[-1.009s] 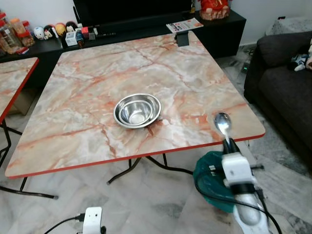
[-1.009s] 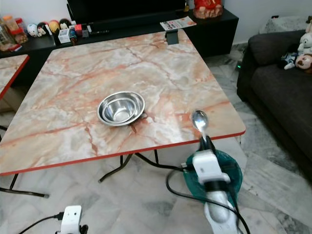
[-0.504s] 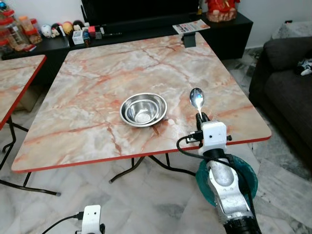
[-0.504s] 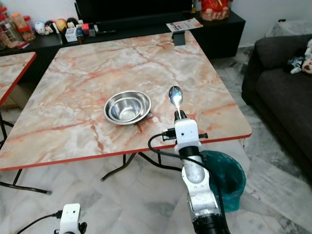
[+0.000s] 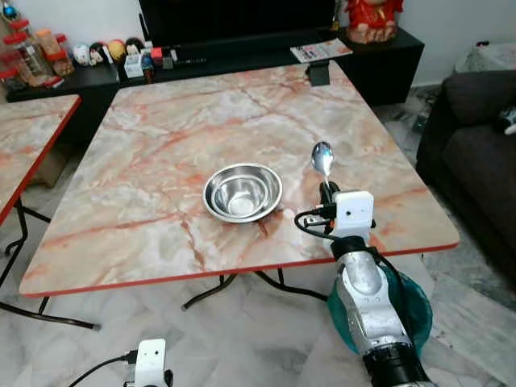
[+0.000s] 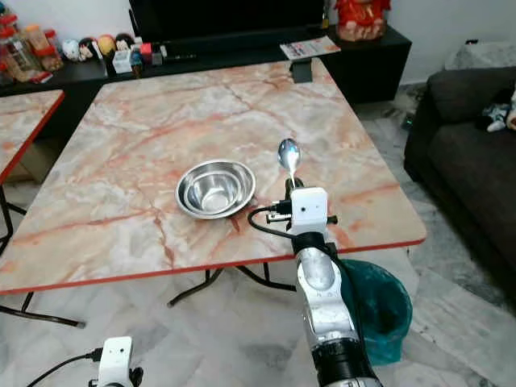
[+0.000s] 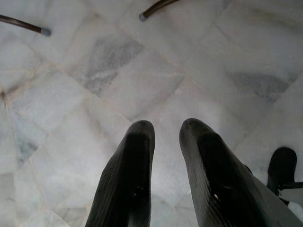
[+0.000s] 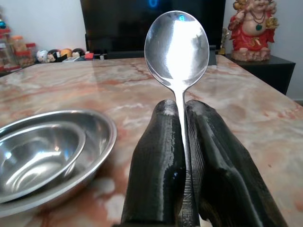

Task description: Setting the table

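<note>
1. Right end effector is over the near right part of the bench, its two black fingers pressed together on the handle of a spoon.
2. The spoon stands roughly upright out of the fingertips, bowl end up and shiny. Handle is pinched between the two pads; the bowl is clear of them.
3. Spoon sits just to the right of a steel bowl, apart from it, not touching.
4. The steel bowl rests on the bench a little toward the near edge from centre. A second, smaller bowl looks nested inside it, as the right wrist view shows.
5. Bench top is pink-orange marble pattern with a red edge. A small dark stand sits at its far right edge.
6. Left end effector hangs low over the grey marble floor, fingers slightly parted with a narrow gap, nothing between them.
7. A teal bin stands on the floor beneath the right arm, by the bench's near right corner.
8. Second bench of the same pattern at far left. Dark low cabinet behind, carrying jars, small figures and a red figurine. Grey sofa at right.
</note>
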